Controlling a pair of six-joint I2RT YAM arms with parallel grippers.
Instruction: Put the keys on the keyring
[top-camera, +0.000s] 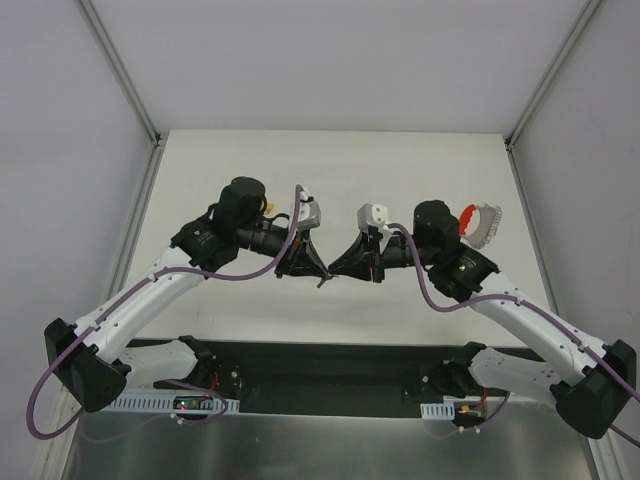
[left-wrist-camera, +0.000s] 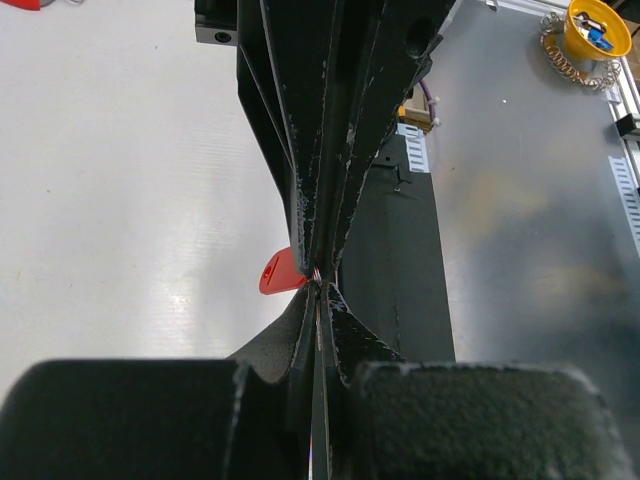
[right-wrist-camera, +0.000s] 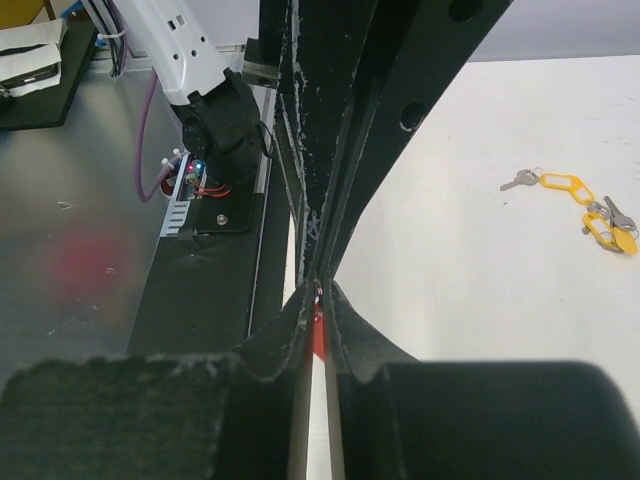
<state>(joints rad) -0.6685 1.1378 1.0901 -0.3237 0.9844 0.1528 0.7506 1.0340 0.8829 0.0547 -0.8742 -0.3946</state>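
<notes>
My two grippers meet tip to tip above the table's middle; the left gripper (top-camera: 317, 276) (left-wrist-camera: 317, 285) and the right gripper (top-camera: 336, 271) (right-wrist-camera: 320, 285) are both shut. Between them is a small key with a red tag (left-wrist-camera: 281, 272), which also shows inside the right jaws (right-wrist-camera: 319, 335). A thin metal glint sits at the left jaws' tip. A red crescent with a ribbed silver coil lies on the table behind the right arm, apart from both grippers. More keys with yellow tags (right-wrist-camera: 566, 186) lie on the table, partly hidden behind the left arm (top-camera: 268, 206).
The white table (top-camera: 330, 160) is walled by pale panels with metal posts. A black base strip (top-camera: 330, 365) runs along the near edge. A yellow cup with a wire coil (left-wrist-camera: 597, 30) sits on the grey bench beyond it.
</notes>
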